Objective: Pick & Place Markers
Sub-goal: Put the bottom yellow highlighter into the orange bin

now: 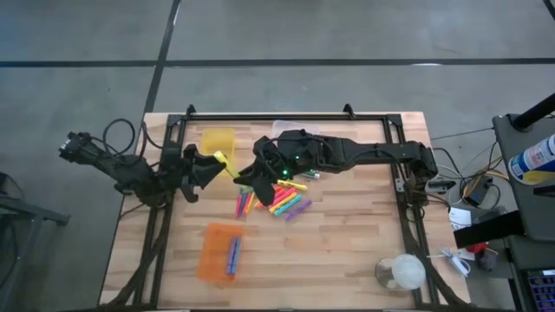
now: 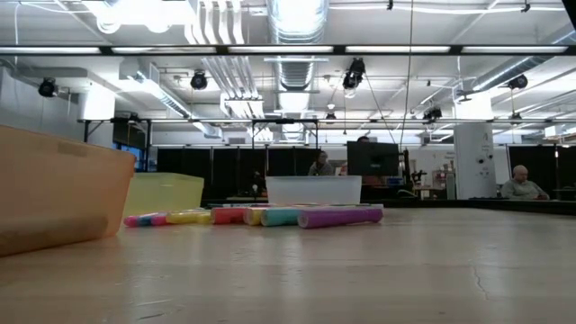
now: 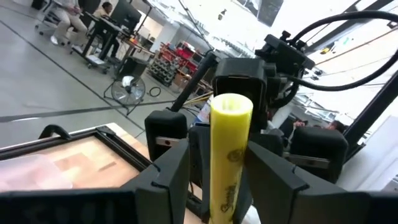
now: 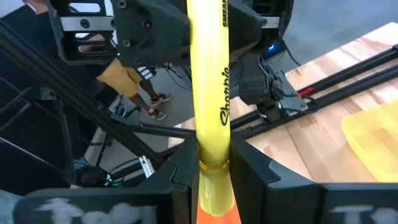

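We hold one yellow marker (image 4: 210, 93) in the air between both arms, above the table (image 1: 347, 251). Our right gripper (image 1: 247, 173) clamps one end of it, and our left gripper is still part open around the other. The other markers (image 1: 277, 201) lie on the wood just below, near the yellow bin (image 1: 218, 140).

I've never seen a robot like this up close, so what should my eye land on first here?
First, the yellow marker held in the air between both arms above the middle of the table: the right gripper clamps one end of it, and the left gripper is still part open around the other. Just beside them, a bright pile of markers lies on the wood, with an orange bin nearer the front edge.
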{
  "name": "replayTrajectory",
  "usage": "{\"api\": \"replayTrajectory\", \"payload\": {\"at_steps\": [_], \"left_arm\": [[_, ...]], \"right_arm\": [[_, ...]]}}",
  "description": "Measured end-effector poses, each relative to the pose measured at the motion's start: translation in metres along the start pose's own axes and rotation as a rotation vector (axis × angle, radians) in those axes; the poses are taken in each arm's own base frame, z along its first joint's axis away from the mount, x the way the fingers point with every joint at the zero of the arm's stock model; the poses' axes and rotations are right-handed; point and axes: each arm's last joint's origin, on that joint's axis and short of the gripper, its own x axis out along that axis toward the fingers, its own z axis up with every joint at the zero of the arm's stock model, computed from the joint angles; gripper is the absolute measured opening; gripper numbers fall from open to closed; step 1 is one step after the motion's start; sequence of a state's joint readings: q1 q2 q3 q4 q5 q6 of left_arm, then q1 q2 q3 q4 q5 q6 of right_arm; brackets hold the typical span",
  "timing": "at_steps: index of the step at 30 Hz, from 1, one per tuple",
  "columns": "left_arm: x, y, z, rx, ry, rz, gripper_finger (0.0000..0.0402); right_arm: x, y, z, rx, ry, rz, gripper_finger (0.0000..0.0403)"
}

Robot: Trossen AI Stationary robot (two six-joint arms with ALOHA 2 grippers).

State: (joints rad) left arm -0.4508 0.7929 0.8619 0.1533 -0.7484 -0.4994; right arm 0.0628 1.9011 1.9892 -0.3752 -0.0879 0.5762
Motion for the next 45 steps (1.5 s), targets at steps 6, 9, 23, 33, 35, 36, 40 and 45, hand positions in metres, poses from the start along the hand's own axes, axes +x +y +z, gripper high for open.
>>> {"api": "replayTrajectory", "payload": {"at_steps": [6, 9, 23, 33, 35, 36, 40, 45], "left_arm": [[0.001, -0.002, 0.0, -0.034, -0.004, -0.016, 0.0132], [0.002, -0.002, -0.001, -0.035, 0.008, -0.032, 0.011], [0.001, -0.003, -0.001, -0.146, 0.023, -0.057, 0.005], [-0.002, 0.0, -0.014, -0.338, 0.206, -0.081, 0.0053], [-0.005, 0.002, -0.021, -0.388, 0.273, -0.047, 0.0053], [-0.006, 0.003, -0.024, -0.408, 0.302, -0.027, 0.0053], [-0.01, 0.004, -0.03, -0.447, 0.36, 0.006, 0.0052], [-0.01, 0.003, -0.027, -0.49, 0.292, 0.024, 0.0047]], "right_arm": [[0.0, -0.001, -0.001, 0.011, 0.004, -0.003, 0.0061], [0.0, -0.001, -0.001, 0.012, 0.004, -0.002, 0.0061], [0.0, 0.001, -0.001, 0.015, 0.017, 0.023, 0.0074], [-0.005, -0.001, -0.014, 0.109, 0.152, -0.049, 0.0155], [-0.006, -0.004, -0.019, 0.1, 0.2, -0.082, 0.0168], [-0.008, -0.005, -0.021, 0.096, 0.221, -0.098, 0.0175], [-0.011, -0.008, -0.026, 0.066, 0.289, -0.131, 0.0195], [-0.007, -0.004, -0.031, -0.031, 0.32, -0.055, 0.0207]]}}
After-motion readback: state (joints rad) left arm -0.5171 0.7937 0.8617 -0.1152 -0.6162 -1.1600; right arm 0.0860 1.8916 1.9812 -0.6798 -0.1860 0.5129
